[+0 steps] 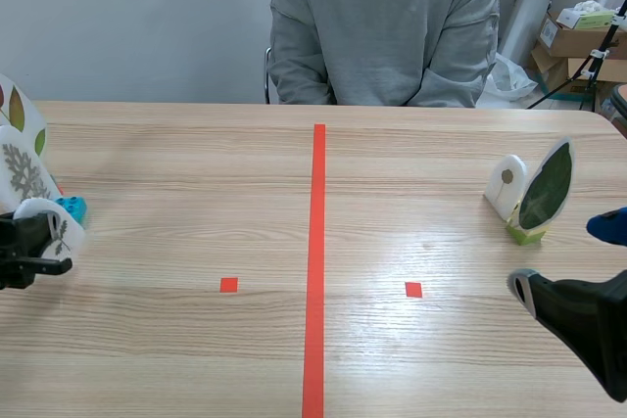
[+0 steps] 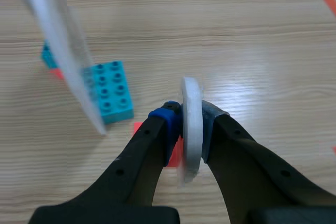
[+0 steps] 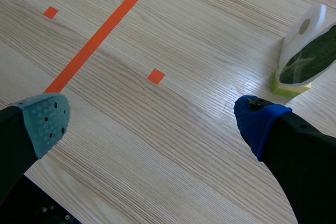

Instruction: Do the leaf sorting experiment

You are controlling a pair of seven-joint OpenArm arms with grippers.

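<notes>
A pale wood-grain bench (image 1: 196,173) with a soft sheen runs away from me. A long orange-red tape line (image 1: 317,261) splits it down the middle, and one small orange-red square sits on each side of that line. Beyond the line's far end, a person (image 1: 384,26) in a grey sweatshirt sits against a plain pale wall. Well to the right of the line, past the bench, cardboard boxes (image 1: 576,41) are stacked.

Far left of the line, my left end effector (image 2: 191,123) is closed narrowly on a thin white leaf card (image 2: 191,93). The card is rigid with a rounded edge, seen edge-on, pinched between my two pads. On the same side of the line are a turquoise studded plastic brick (image 2: 111,92) and a taller white card (image 1: 20,144) printed with leaves.

Far right of the line, my right end effector (image 3: 152,121) gapes wide and holds nothing. Its dotted pads, one grey-green and one blue, hang over the wood. Also right of the line, a leaf-shaped green leaf card (image 1: 547,188) stands upright in a yellow-green brick (image 1: 526,234). Just beside it is a smaller rounded white card (image 1: 505,181) bearing a brown spot.
</notes>
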